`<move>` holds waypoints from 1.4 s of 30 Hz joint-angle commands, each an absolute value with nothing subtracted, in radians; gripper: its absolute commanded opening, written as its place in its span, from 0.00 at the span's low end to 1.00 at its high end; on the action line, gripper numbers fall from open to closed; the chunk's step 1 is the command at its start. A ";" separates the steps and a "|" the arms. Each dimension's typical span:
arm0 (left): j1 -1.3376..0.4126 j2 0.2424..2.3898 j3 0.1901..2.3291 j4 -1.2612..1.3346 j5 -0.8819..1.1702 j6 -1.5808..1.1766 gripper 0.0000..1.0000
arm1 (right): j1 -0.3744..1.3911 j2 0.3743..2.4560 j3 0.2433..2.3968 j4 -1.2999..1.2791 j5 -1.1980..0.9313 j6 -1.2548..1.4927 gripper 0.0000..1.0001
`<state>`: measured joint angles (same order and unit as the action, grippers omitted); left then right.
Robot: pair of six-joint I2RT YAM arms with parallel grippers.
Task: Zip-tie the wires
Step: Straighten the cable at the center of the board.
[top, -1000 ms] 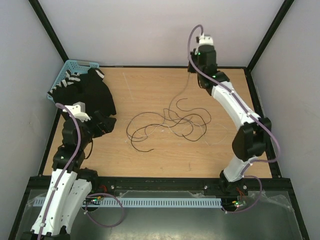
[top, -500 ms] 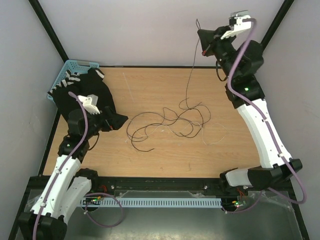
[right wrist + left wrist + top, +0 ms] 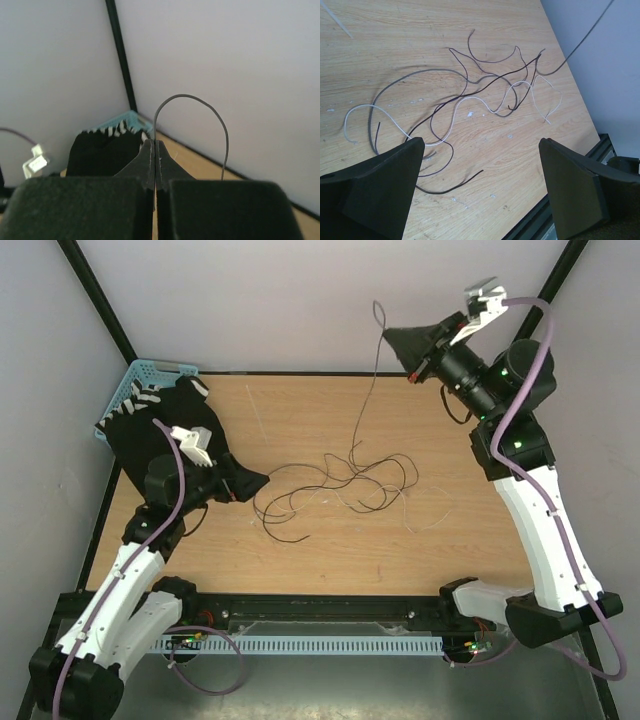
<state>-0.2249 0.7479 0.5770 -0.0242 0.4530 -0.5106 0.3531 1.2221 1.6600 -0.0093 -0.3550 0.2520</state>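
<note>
The wires [image 3: 335,485] lie in a loose tangle of thin black, grey and white strands at the table's middle. They also show in the left wrist view [image 3: 470,100]. My right gripper [image 3: 393,337] is raised high near the back wall and shut on one wire's end [image 3: 190,97]. That wire arcs above the tips [image 3: 155,150] and hangs down to the tangle. My left gripper [image 3: 257,483] is open and empty just left of the tangle, with its fingers [image 3: 385,185] wide apart. A thin white strip, seemingly the zip tie [image 3: 337,22], lies apart towards the back left [image 3: 256,410].
A black cloth with white stripes [image 3: 185,425] spills from a blue basket [image 3: 140,375] at the back left, behind my left arm. Black frame posts and white walls enclose the table. A black rail runs along the near edge [image 3: 320,605].
My right gripper has risen and swung up to the right, lifting one wire out of the tangle. My left gripper has moved right, towards the tangle's left end.
</note>
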 commanded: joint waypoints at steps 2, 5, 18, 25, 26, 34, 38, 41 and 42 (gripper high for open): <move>-0.233 0.749 0.615 0.023 0.473 -0.512 0.99 | 0.356 1.168 1.549 -0.083 -0.482 0.297 0.00; -0.243 0.753 0.617 0.047 0.507 -0.492 0.99 | 0.356 1.150 1.558 -0.071 -0.541 0.339 0.00; -0.322 0.788 0.617 0.110 0.585 -0.463 0.99 | 0.356 1.125 1.480 -0.072 -0.663 0.428 0.00; -0.327 0.795 0.604 0.110 0.585 -0.463 0.99 | 0.354 1.083 1.303 -0.151 -0.509 0.368 0.00; -0.327 0.795 0.602 0.110 0.582 -0.462 0.99 | 0.354 1.073 1.294 -0.156 -0.525 0.379 0.00; -0.333 0.829 0.605 0.118 0.588 -0.460 0.99 | 0.354 1.021 1.320 -0.072 -0.708 0.488 0.00; -0.364 0.836 0.617 0.131 0.607 -0.455 0.99 | 0.355 1.032 1.331 0.117 -0.768 0.609 0.00; -0.397 0.833 0.628 0.135 0.618 -0.439 0.99 | 0.354 1.048 1.367 0.236 -0.781 0.681 0.00; -0.409 0.830 0.630 0.135 0.618 -0.433 0.99 | 0.355 1.052 1.383 0.256 -0.774 0.689 0.00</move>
<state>-0.3752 0.8394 0.5861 0.0856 0.5861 -0.4667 0.3519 1.0439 1.3159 0.0422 -0.7277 0.5758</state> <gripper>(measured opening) 0.988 0.011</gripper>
